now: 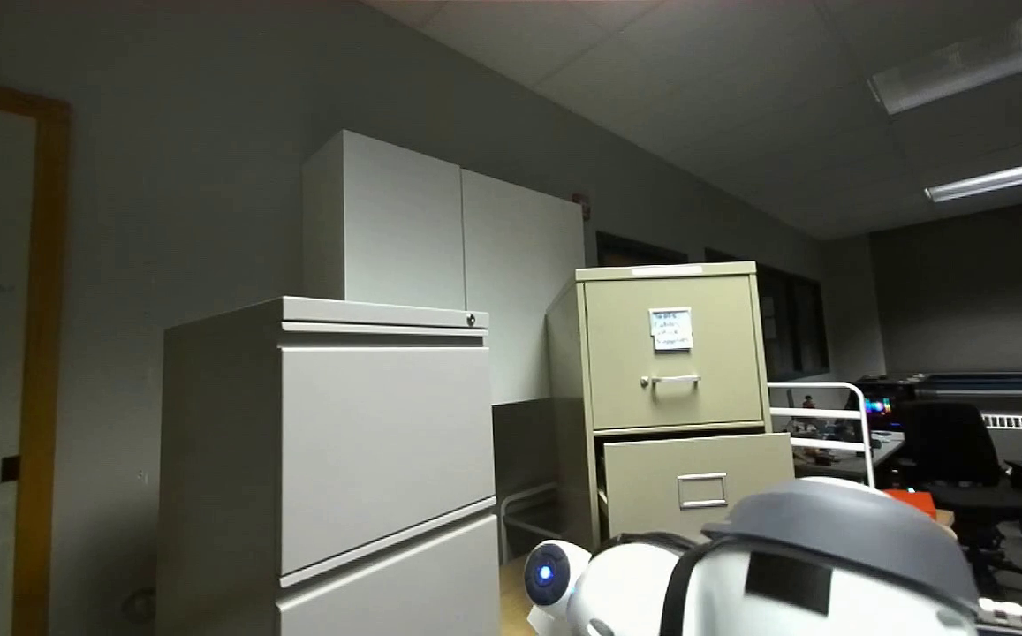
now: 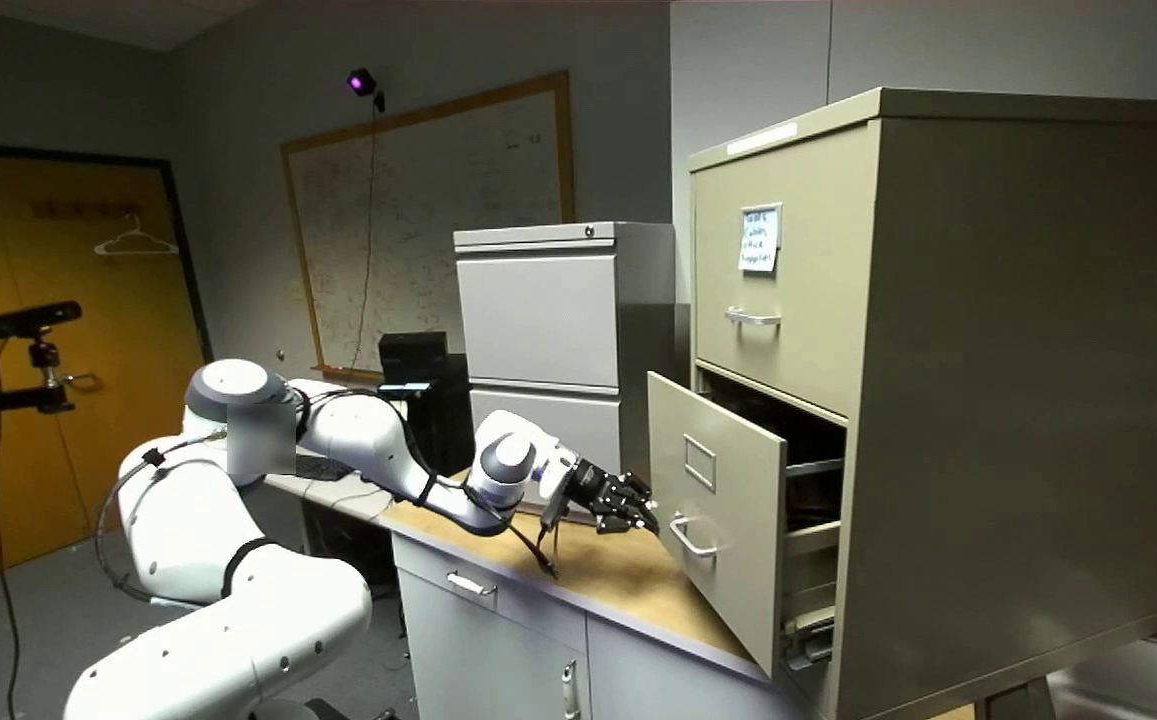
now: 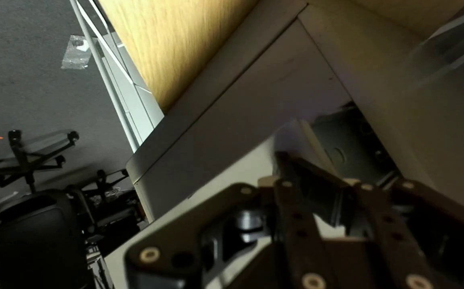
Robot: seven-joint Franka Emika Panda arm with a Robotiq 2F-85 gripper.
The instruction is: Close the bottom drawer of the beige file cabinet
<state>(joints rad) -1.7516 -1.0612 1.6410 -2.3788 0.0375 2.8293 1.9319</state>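
The beige file cabinet (image 1: 621, 371) (image 2: 1018, 350) stands on a wooden counter, white labels on its upper front. Its bottom drawer (image 1: 652, 468) (image 2: 743, 500) sticks out, a dark gap above and beside its front. My gripper (image 2: 650, 515) points at the left part of the drawer front, left of the silver handle (image 2: 693, 537). I cannot tell whether it touches. In the wrist view its black fingers (image 3: 316, 170) look drawn together with nothing held. A beige strip, likely the drawer front (image 3: 223, 180), lies behind them. In an exterior view the gripper is hidden by the arm (image 1: 828, 565).
A pale grey cabinet (image 1: 387, 442) (image 2: 538, 320) stands beside the beige one, behind the gripper. The wooden counter top (image 2: 598, 570) (image 3: 175, 40) lies below the arm, above grey-white base cabinets (image 2: 488, 640). A white rail cart (image 1: 864, 424) shows behind the beige cabinet.
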